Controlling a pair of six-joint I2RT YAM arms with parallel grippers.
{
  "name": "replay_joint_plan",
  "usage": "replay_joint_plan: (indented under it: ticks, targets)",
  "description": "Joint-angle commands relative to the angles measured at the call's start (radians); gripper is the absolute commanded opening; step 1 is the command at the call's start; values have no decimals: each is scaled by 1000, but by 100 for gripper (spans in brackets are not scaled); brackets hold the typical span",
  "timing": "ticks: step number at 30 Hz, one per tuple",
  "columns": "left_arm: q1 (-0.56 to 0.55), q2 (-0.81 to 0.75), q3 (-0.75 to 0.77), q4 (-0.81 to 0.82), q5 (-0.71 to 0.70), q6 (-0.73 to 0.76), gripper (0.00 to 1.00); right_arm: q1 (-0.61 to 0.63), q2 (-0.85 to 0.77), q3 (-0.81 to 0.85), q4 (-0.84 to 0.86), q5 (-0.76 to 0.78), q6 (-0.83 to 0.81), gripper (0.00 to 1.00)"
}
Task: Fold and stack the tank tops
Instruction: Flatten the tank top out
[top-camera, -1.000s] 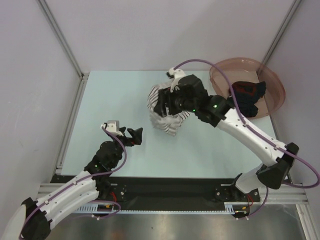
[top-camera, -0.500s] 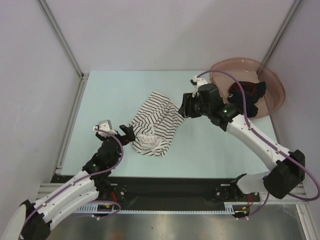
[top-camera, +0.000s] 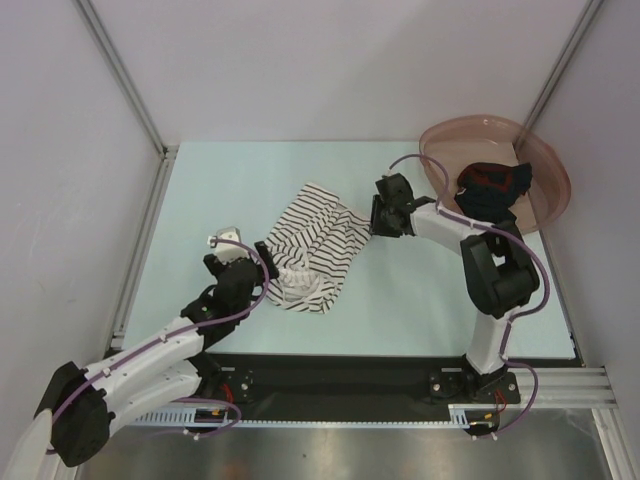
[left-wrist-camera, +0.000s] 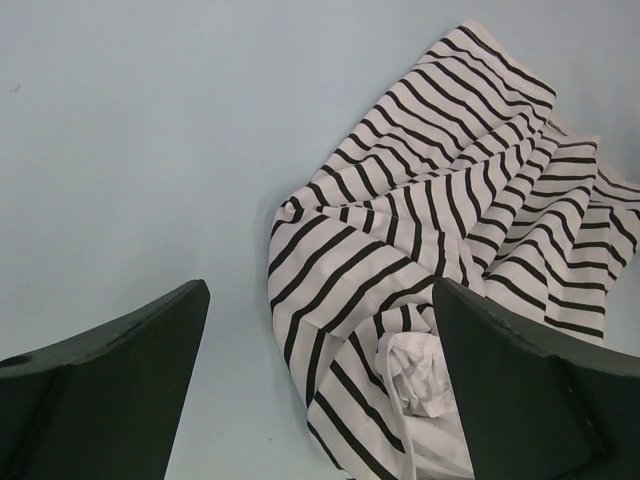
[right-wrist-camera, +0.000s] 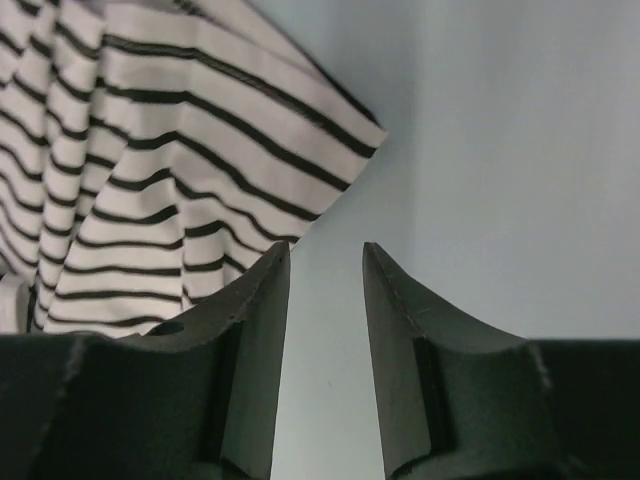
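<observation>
Striped tank top (left-wrist-camera: 420, 230) lies below wide left fingers (left-wrist-camera: 110, 370); narrow right fingers (right-wrist-camera: 250, 330) empty beside it.

the striped tank top (top-camera: 318, 248), white with thin black lines, lies crumpled in loose folds mid-way across the counter (top-camera: 210, 190); the dark tank top (top-camera: 492, 190), navy with red, sits bunched in the pink basin (top-camera: 547, 180) far right.

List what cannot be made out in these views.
Striped tank top: straps and neckline lost in its folds, every view; left wrist frame cuts its near edge.
Dark tank top: bunched in the pink basin, top view only, too small for shape.
Right end effector: its own finger hides any cloth contact, right wrist view.
</observation>
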Motion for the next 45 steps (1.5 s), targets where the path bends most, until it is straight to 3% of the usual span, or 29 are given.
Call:
replay_joint_plan:
  ticks: [1,11,17,23,31,33,39,45]
  targets:
    - [5,-15,29,18,14,-10,100,-6,47,64,90,114,65,41]
    - [5,-54,11,42,40,-1,100,-15,197,159,92,162,74,37]
    - [5,-57,13,38,32,3,100,-17,173,101,122,220,126,36]
    - [5,-66,3,47,39,3,100,-23,119,29,156,228,130,48]
    - [5,-67,2,48,42,5,100,-52,-66,-143,280,216,159,61]
    - [5,-69,0,50,42,5,100,-57,-90,-178,288,214,166,59]
    - [5,-74,0,54,51,7,100,-77,-122,-252,313,161,218,34]
    - [5,-77,-3,56,51,11,100,-84,-71,-269,371,114,283,31]
